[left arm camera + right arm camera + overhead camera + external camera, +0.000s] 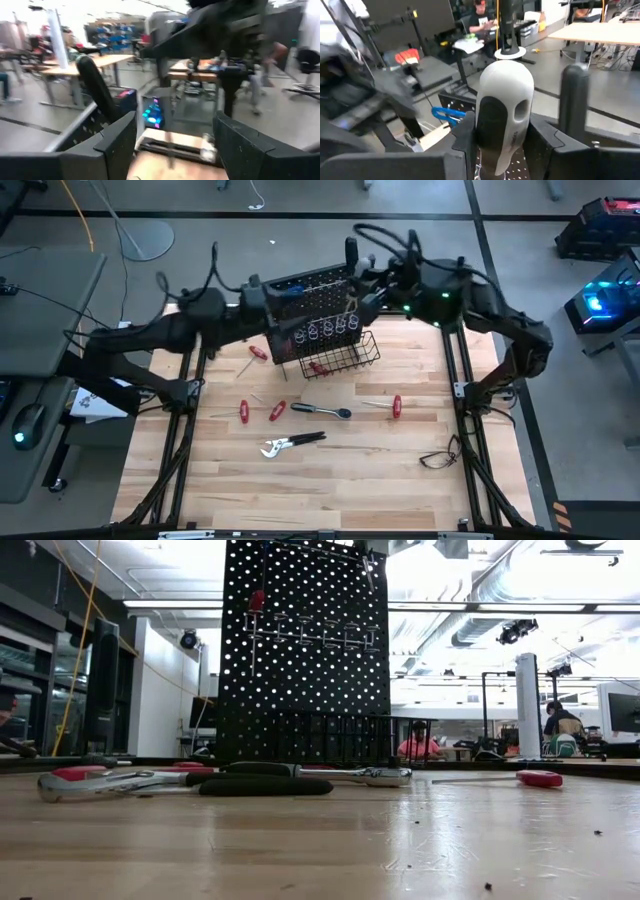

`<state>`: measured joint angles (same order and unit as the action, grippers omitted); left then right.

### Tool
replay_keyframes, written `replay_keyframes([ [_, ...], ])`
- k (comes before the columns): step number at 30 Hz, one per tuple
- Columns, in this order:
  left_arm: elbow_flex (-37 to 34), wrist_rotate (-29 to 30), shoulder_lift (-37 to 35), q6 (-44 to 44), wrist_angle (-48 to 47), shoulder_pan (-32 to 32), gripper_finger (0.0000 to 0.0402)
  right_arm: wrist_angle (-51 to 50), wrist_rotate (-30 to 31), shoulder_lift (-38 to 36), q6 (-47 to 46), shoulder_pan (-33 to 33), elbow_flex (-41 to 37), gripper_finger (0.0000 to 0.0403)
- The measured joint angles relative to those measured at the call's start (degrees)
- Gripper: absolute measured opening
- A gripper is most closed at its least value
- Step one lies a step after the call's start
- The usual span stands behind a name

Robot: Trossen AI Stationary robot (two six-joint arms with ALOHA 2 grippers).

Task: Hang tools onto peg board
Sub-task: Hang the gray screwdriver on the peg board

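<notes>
The black peg board (318,302) stands at the table's far middle, with its wire basket (340,352) in front; it also shows in the low view (305,650). Red-handled screwdrivers (243,411) (397,406), a wrench (320,410) and pliers (290,445) lie flat on the table. My right gripper (502,145) is at the board's top right corner (358,298), shut on a white-and-black tool handle (502,115). My left gripper (175,145) is open and empty in front of the board's left part (262,292). My right gripper holds the white-and-black handle (495,150) between its two fingers, one on each side of the handle's lower part. The handle's rounded end points toward the camera, clear of the table. The tool's working end is hidden behind the handle.
A blue T-shaped hex key (447,114) shows by the board. A red handle (257,600) hangs on the board above a row of rings (310,630). A red tool (318,367) lies in the basket. A pair of black-framed glasses (437,457) lies at the right. People sit in the room beyond.
</notes>
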<state>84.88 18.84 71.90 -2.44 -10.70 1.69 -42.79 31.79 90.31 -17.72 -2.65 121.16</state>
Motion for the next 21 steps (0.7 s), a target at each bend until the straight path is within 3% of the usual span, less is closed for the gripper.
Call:
replay_keyframes([
  [11, 0.02, 5.94, -10.39, 3.90, 0.31, -1.92, 0.0240, 1.28, -0.40, 2.82, 10.17, -3.07, -0.05, 0.0100],
  [21, 0.02, 6.40, -8.65, 5.71, 0.23, -2.22, 0.0240, -0.81, 0.33, 2.81, 13.72, -5.93, -0.04, 0.0100],
])
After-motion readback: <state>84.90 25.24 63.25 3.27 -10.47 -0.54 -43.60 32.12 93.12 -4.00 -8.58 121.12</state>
